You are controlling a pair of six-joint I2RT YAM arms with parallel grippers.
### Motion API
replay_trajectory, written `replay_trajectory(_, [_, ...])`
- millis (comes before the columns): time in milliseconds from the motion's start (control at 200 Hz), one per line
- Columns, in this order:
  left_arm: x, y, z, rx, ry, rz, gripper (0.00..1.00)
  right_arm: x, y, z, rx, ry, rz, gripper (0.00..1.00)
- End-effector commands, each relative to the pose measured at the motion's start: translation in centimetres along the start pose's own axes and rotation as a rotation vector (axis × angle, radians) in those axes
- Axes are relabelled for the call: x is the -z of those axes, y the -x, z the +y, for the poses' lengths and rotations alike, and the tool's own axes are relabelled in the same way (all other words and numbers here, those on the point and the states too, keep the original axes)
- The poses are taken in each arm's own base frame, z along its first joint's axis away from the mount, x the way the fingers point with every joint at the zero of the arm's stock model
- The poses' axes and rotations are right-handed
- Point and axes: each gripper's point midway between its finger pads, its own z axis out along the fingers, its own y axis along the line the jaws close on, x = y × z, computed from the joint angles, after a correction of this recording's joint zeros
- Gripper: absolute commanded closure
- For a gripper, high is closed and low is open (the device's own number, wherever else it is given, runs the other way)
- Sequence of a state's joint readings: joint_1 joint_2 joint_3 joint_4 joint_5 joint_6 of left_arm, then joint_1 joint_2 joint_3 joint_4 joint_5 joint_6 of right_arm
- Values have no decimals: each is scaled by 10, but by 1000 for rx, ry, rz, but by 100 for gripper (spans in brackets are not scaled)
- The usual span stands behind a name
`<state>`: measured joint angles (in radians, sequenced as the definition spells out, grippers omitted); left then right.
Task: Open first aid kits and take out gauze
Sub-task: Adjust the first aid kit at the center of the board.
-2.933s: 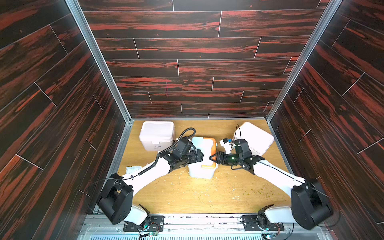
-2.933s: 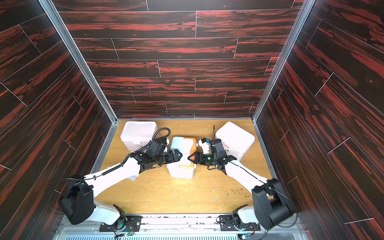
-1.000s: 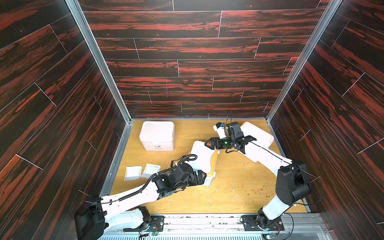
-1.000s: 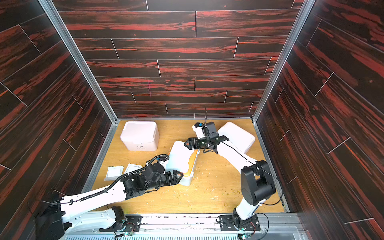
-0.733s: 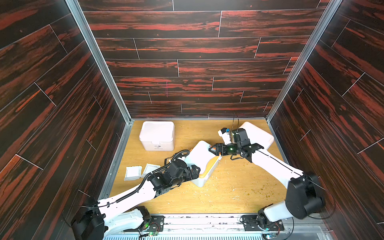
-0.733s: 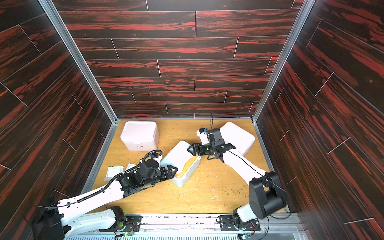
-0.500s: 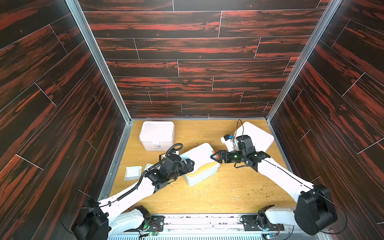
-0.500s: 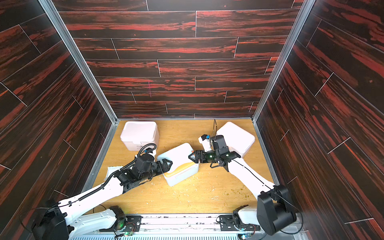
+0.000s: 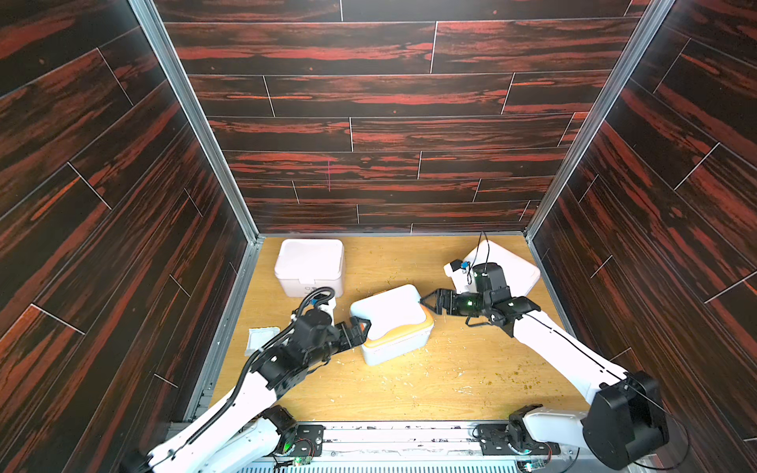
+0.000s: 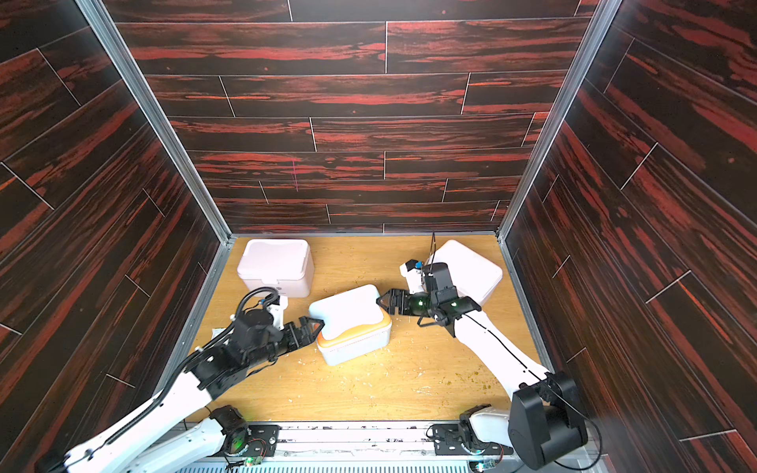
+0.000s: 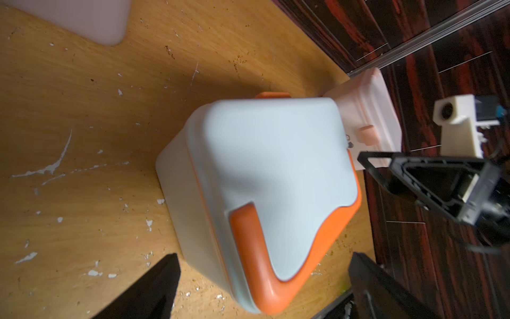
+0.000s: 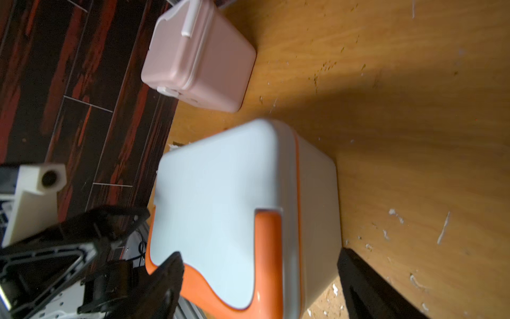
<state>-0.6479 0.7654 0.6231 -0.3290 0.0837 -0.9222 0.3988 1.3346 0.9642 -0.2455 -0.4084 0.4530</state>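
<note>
Though lidded, blue-white kit [image 9: 389, 313], two pink kits [image 9: 309, 262] [image 9: 517, 271], contents hidden.

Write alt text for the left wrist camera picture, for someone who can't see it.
A closed pale blue box with an orange handle sits on a wooden table, its near end between the fingers of the open left end effector. A pink box stands beyond it.

Bench [image 9: 430, 385] bare across lower centre of frame: open passage. Blue-white kit [image 9: 389, 315] blocks the middle. Upper-left pink kit [image 9: 309, 262] and upper-right pink kit [image 9: 516, 270] leave an open lane between.
</note>
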Motion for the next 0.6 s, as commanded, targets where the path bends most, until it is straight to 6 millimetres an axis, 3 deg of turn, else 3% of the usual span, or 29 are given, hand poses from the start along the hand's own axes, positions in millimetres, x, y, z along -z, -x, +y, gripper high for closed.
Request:
replay_trajectory(0, [5,-31,5,31,-6,98,0,-10,27,-1,-8,17,-38,10])
replay_trajectory(200, [-15,-60,-29,2,-98,178,0,-41,44,3,-7,100,11,10])
replay_trajectory(401, [-48,-62,-56,14,-172,194,0,-70,50,4,10,194,64,12])
replay_trajectory(511, [-60,-66,-60,27,-184,212,0,-83,61,9,32,244,72,14])
replay_trajectory(596, [-64,-63,-54,26,-154,195,0,-86,58,14,33,284,99,17])
